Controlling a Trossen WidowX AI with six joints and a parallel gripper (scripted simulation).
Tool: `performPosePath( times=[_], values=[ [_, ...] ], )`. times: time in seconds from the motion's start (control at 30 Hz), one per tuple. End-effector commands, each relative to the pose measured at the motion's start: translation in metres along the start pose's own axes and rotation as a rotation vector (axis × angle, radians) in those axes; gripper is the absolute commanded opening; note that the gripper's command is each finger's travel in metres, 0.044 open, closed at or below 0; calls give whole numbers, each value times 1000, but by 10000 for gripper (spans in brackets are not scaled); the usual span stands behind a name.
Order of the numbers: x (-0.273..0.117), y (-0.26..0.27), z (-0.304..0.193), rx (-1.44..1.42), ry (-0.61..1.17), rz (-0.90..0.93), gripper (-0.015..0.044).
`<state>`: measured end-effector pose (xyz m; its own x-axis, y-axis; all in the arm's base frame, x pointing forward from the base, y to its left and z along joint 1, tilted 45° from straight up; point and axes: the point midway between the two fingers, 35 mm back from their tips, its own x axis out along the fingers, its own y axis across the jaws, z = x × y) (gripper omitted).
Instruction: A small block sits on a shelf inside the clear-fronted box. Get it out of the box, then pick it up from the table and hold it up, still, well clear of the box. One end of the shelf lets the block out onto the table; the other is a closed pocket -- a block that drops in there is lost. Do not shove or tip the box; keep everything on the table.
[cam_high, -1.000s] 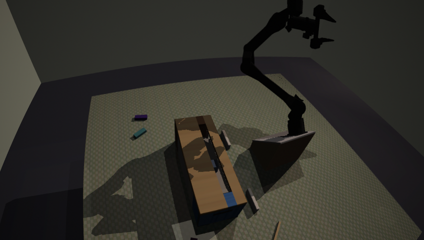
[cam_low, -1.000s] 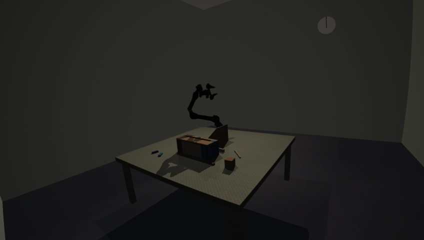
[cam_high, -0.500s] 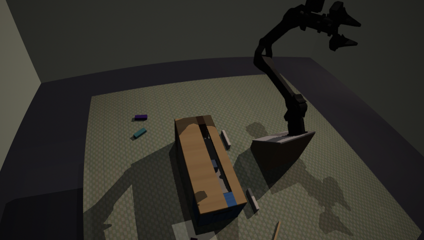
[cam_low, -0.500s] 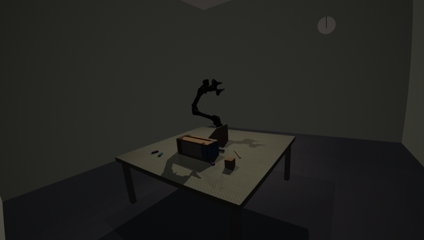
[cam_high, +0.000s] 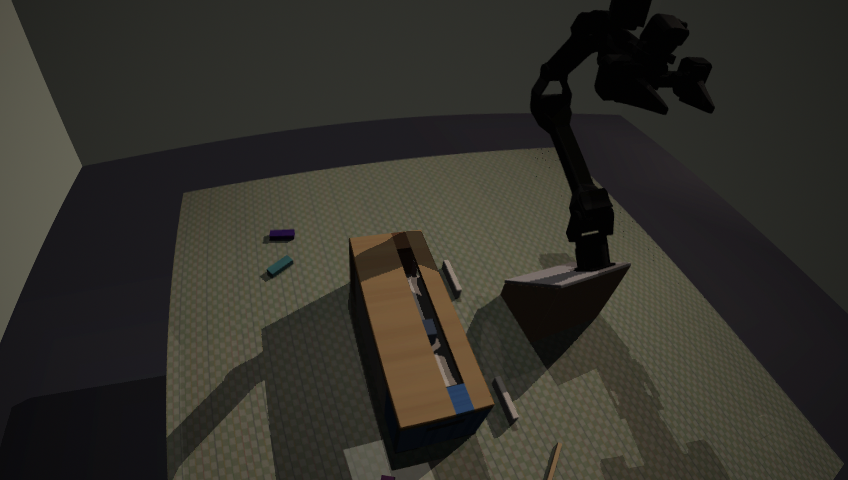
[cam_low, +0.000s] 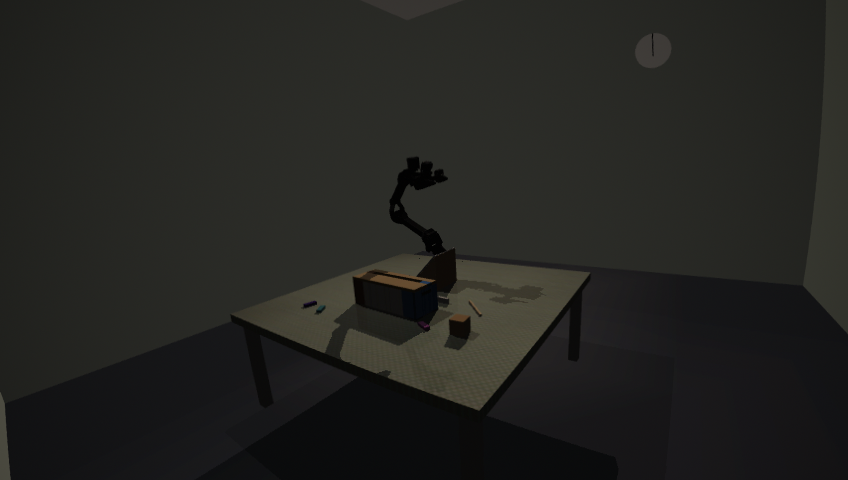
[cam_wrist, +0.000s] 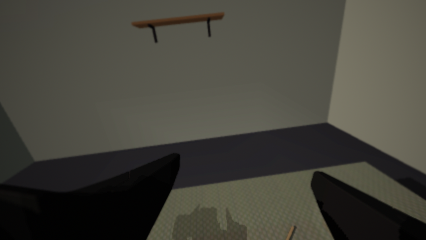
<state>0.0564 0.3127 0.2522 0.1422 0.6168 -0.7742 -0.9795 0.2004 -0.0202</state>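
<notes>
Green-checked bench (cam_high: 238, 356) carrying wooden-topped box (cam_high: 404, 333), with small blue block (cam_high: 429, 326) midway along the shelf inside. Hand (cam_high: 672, 98) high and off to the right of the box, spread wide, gripping nothing. Best lowered slowly beside the box, never bumping its walls.

Black arm (cam_high: 574, 160), tan wood-grain box (cam_high: 410, 333) with blue end, checkered olive table (cam_high: 249, 333).

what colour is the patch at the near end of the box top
Blue patch on the brown box top; clearest in the top view.
</notes>
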Motion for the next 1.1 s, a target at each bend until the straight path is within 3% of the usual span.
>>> performPosePath(
  times=[0.0,0.27,0.5,1.07],
  values=[
    [27,-66,-24,364,102,-175,400],
    [44,-146,-70,875,190,-425,400],
    [43,-223,-137,1489,196,-757,400],
    [0,-302,-297,2472,-29,-1532,400]
  ],
)
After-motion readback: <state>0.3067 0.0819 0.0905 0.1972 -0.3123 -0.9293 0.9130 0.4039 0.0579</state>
